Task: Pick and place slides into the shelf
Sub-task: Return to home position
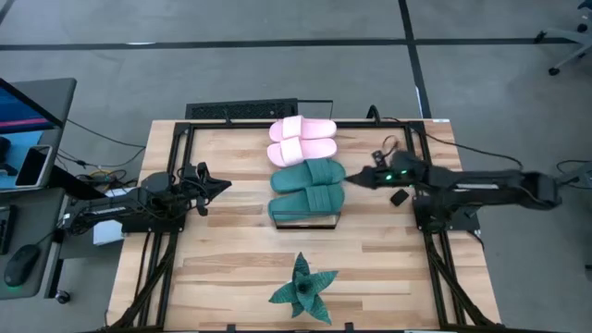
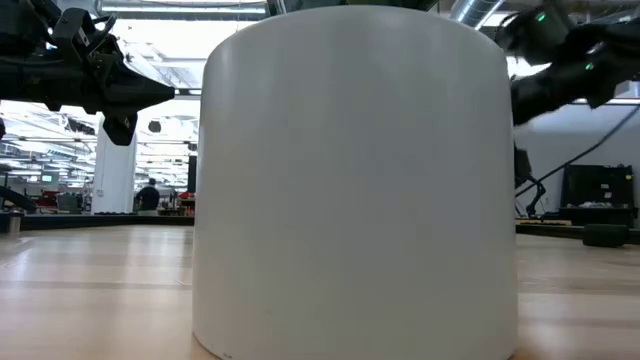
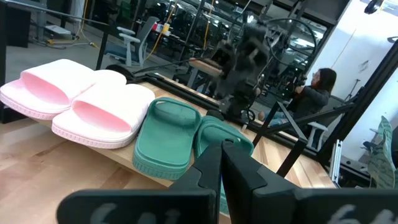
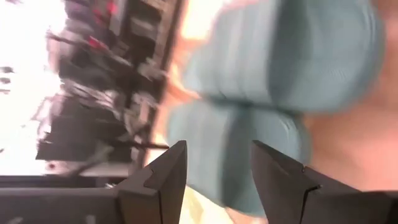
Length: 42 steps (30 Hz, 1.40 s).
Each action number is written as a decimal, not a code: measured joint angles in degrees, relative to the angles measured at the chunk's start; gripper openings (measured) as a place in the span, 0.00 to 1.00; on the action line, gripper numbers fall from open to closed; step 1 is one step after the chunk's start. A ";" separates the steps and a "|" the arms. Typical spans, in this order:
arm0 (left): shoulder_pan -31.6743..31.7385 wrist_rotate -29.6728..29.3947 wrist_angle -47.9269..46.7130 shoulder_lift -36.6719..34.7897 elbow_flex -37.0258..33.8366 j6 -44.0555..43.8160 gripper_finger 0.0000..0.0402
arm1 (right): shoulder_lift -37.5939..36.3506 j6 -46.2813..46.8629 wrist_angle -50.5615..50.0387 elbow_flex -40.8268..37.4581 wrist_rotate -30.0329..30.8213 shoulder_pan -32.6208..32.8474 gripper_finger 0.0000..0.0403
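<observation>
Wooden tabletop (image 1: 222, 268) is sitting on a grey floor, with a monitor (image 1: 28, 97) off its left edge. Left arm is lying low over the table's left side. The left gripper (image 1: 211, 183) is pointing toward the middle, well apart from the shelf (image 1: 305, 220). In the left wrist view its fingers (image 3: 208, 169) are closing up against each other with nothing between them.

Four are lying on the shelf at table centre, in one row, each touching the next: far pink slide (image 1: 302, 129), near pink slide (image 1: 303, 150), far green slide (image 1: 308, 174), near green slide (image 1: 307, 198). Only the shelf's black frame end is showing, past the near green slide. A spiky green plant (image 1: 302, 289) is sitting near the front edge, apart from the shelf.

Right arm is reaching in from the right. The right gripper (image 1: 354, 178) is hovering just beside the far green slide's right end; whether it is touching, cannot tell. In the right wrist view its fingers (image 4: 165, 180) are standing clearly apart, gripping nothing, with both green ones blurred beyond.

In the low view a wide white cylinder (image 2: 355, 180) is blocking the middle, with arms showing above it on both sides. A person (image 3: 314, 87) is sitting in the room behind.
</observation>
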 joint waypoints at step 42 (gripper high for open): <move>0.00 0.00 -0.02 0.00 0.00 -0.02 0.00 | -51.49 -42.24 -25.23 0.09 6.13 33.48 0.25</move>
